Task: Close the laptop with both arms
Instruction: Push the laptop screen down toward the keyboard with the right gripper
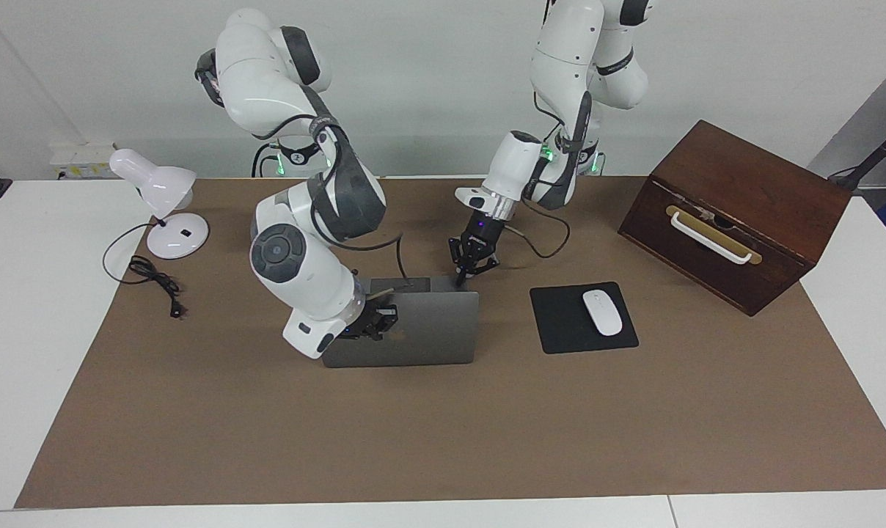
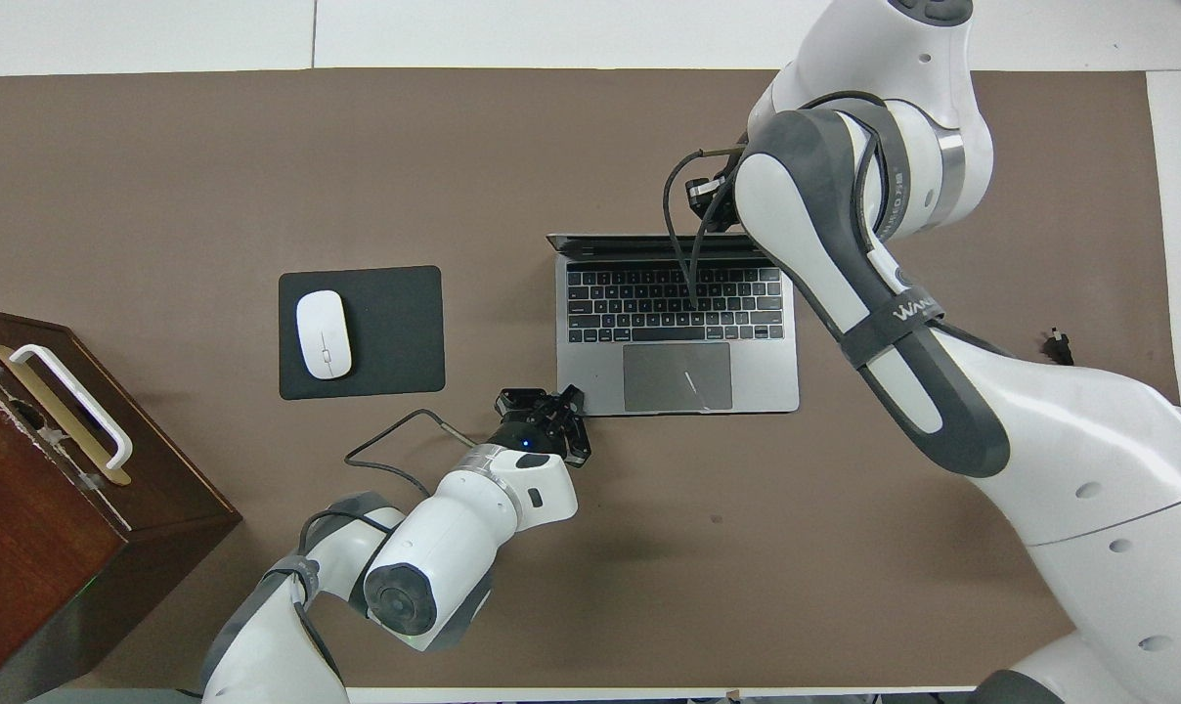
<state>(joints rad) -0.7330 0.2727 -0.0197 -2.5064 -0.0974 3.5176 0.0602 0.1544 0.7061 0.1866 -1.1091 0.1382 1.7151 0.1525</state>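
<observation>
The silver-grey laptop [image 1: 428,334] stands on the brown mat with its lid about upright. In the overhead view the lid [image 2: 610,244] shows almost edge-on, and the black keys and trackpad of the laptop [image 2: 757,367] lie uncovered. My right gripper [image 1: 381,321] is shut and rests against the lid's outer face near the corner at the right arm's end. In the overhead view most of the right gripper [image 2: 705,189] is hidden by its own forearm. My left gripper [image 1: 463,275] is shut, its tip down on the base's corner nearest the robots at the left arm's end, where the left gripper [image 2: 569,399] meets the palm rest.
A black mouse pad [image 1: 560,323] with a white mouse [image 1: 603,312] lies beside the laptop toward the left arm's end. A brown wooden box [image 1: 736,213] with a white handle stands farther that way. A white desk lamp [image 1: 160,194] and its cable [image 1: 153,279] sit at the right arm's end.
</observation>
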